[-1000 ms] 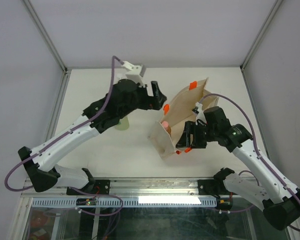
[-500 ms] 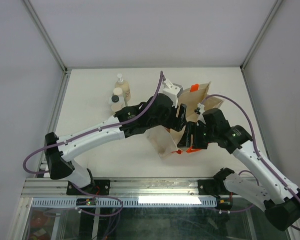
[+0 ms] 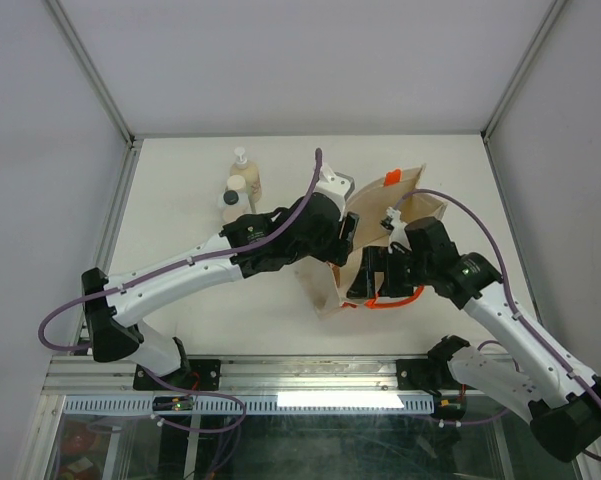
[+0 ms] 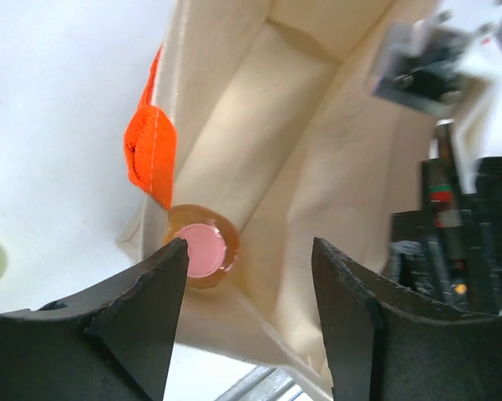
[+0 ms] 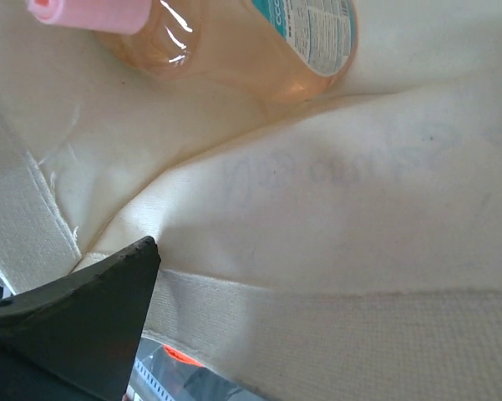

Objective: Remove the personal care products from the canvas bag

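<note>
The canvas bag (image 3: 392, 205) stands right of centre with its mouth open. In the left wrist view the pink-orange bottle (image 4: 199, 251) stands in a near corner of the bag (image 4: 317, 150), pink cap up, beside an orange tab (image 4: 146, 154). My left gripper (image 3: 345, 240) hangs open over the bag mouth, its left fingertip (image 4: 163, 276) next to the bottle. My right gripper (image 3: 364, 277) is open at the bag's near rim. Its one visible finger (image 5: 83, 317) lies against the cloth (image 5: 334, 251), with the bottle (image 5: 234, 42) beyond. In the top view the bottle is hidden under my left arm.
Three bottles stand together at the back left: peach with white pump (image 3: 243, 166), beige with cream cap (image 3: 237, 187), pale green with dark cap (image 3: 230, 206). An orange handle (image 3: 390, 301) hangs at the bag's near side. The table's metal front rail (image 3: 310, 372) runs in front of the bag.
My left arm has swung from the bag's left edge to over the bag, uncovering the three bottles, and now sits lower in the bag mouth. My right gripper has opened wider at the bag's rim.
</note>
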{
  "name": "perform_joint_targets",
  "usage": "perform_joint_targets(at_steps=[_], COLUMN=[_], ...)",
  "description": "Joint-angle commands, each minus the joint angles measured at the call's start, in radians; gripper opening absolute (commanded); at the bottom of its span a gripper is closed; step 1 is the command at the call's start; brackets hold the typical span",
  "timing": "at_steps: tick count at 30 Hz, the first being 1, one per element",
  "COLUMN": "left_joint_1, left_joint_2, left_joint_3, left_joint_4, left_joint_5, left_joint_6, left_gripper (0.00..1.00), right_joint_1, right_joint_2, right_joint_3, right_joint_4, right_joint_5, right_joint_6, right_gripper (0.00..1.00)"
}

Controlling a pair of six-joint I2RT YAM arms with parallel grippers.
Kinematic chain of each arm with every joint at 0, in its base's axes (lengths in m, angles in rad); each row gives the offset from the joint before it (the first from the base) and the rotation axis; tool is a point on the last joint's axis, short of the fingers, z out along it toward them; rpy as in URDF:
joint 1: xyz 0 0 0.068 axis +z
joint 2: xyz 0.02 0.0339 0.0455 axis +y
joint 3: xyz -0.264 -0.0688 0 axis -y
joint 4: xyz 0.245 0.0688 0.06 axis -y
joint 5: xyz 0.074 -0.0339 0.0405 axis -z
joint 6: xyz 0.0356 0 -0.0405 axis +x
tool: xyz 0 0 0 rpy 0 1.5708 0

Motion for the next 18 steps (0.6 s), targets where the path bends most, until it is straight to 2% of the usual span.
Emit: perform_joint_targets(at_steps=[1,3,8,15,18], left_joint_1=[0.006,0.007,0.006,0.005,0.005], left_joint_2=[-0.053,-0.069,-0.071,-0.032,0.012], left_joint_3=[-0.027,-0.025,-0.035,-0.037,0.0], left_joint_4=[-0.049,-0.034,-0.018,-0.031,-0.085], left_joint_5=[-0.08,-0.076,-0.047,-0.002,-0.007], left_joint_6=[0.028,0.034,0.04,0.043,0.045], left_gripper=[0.59,0.61,0.61,0.56,0.54], right_joint_1=[0.012,0.012,0.011,0.015,0.021], right_joint_2=[0.014,0.031,0.034,0.026,0.033], right_joint_3=[0.047,0.054,0.052,0.064,0.062], right_joint_4=[0.006,-0.017,-0.004,0.01,0.018], right_joint_5=[0.006,0.056,0.031,-0.061,-0.078], right_joint_6=[-0.063,-0.052,-0.055,-0.116,-0.119], right_gripper=[0.93,0.93,0.92,0.88,0.87])
